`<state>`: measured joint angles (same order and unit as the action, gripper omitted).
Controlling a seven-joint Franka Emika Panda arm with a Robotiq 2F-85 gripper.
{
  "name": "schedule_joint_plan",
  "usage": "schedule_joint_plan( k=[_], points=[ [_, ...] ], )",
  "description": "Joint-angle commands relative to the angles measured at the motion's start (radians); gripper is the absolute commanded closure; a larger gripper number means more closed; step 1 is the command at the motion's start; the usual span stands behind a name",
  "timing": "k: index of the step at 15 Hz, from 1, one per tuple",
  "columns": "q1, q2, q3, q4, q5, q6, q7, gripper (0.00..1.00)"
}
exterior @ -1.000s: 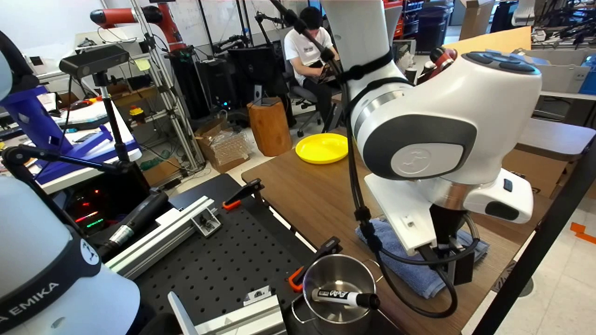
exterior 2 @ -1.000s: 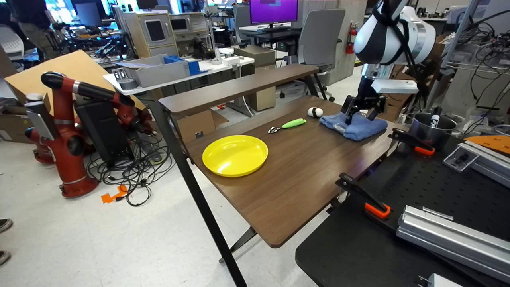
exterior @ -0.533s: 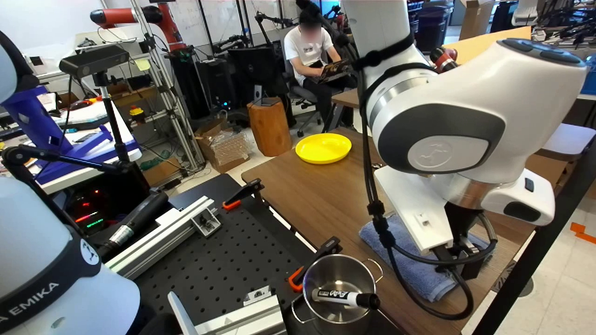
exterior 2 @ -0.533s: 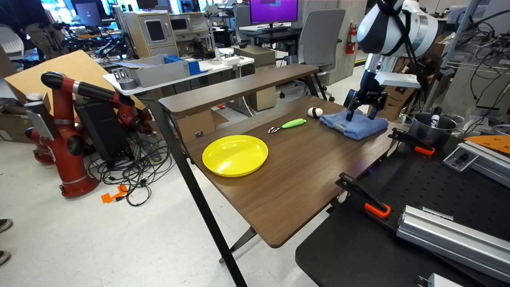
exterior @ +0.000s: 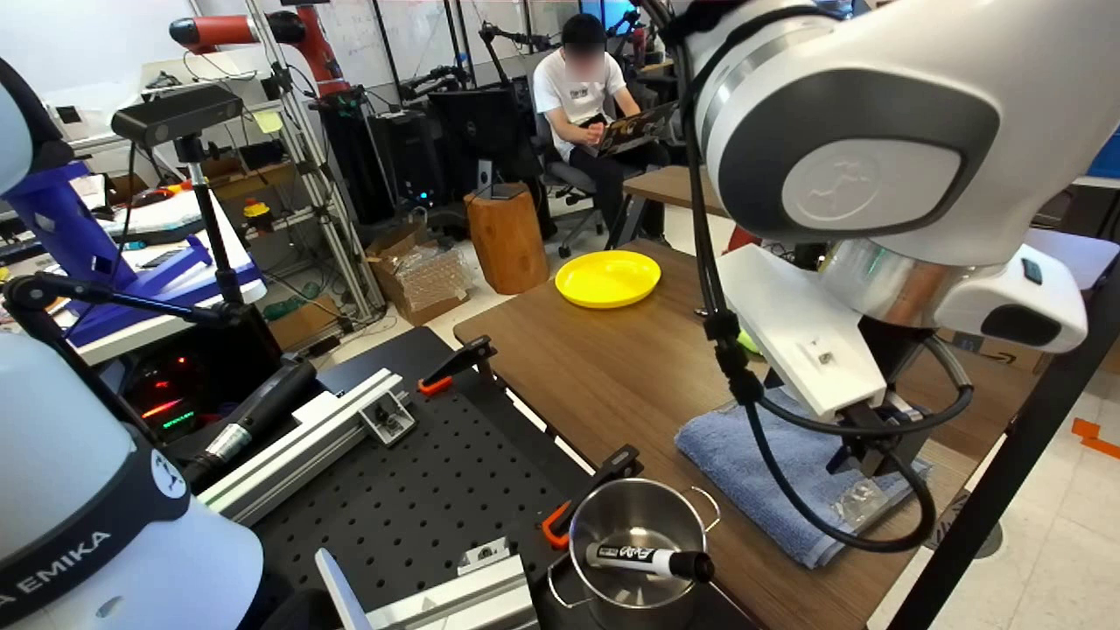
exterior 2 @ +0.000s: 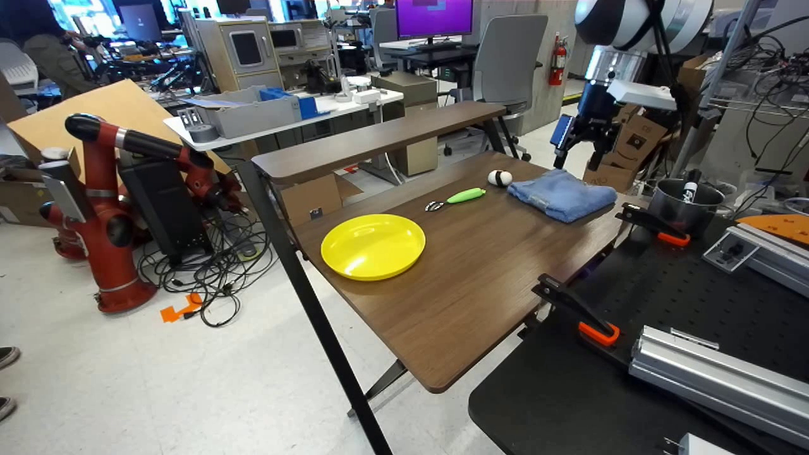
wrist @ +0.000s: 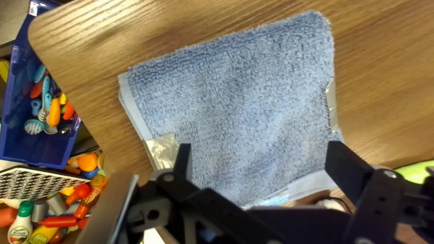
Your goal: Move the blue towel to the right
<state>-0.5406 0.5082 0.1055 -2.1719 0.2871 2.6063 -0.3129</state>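
Note:
The blue towel (exterior 2: 562,199) lies folded on the brown table (exterior 2: 480,272), by its end near the metal pot. It also shows in an exterior view (exterior: 735,455), partly behind the arm's cable. In the wrist view the towel (wrist: 234,101) lies flat, with clear plastic-like tags at its edges. My gripper (exterior 2: 576,167) is open and empty, a little above the towel and apart from it. In the wrist view the gripper (wrist: 259,145) has its fingers wide apart, with the towel below and between them.
A yellow plate (exterior 2: 373,246), a green-handled tool (exterior 2: 464,196) and a white-and-black rounded object (exterior 2: 500,178) are on the table. A metal pot (exterior: 643,499) holding a marker (exterior: 647,560) stands beside the towel. A blue bin (wrist: 37,145) is below the table edge.
My gripper was down at the towel and has risen off it. The towel shifted slightly to the right between the first and middle moments, then stayed put.

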Motion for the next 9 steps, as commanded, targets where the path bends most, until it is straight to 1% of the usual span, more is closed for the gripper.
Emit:
schedule_joint_plan(
  k=[1, 2, 3, 4, 6, 9],
  points=[
    [0.016, -0.125, -0.023, -0.064, 0.06, -0.081, -0.064, 0.0],
    [0.031, -0.158, -0.039, -0.079, 0.056, -0.091, -0.07, 0.0],
    [0.054, -0.096, -0.059, -0.033, 0.053, -0.064, -0.047, 0.0],
    [0.062, -0.126, -0.068, -0.047, 0.053, -0.08, -0.052, 0.0],
    [0.068, -0.152, -0.074, -0.069, 0.052, -0.084, -0.055, 0.0],
    [0.069, -0.15, -0.075, -0.075, 0.052, -0.084, -0.057, 0.0]
  ],
)
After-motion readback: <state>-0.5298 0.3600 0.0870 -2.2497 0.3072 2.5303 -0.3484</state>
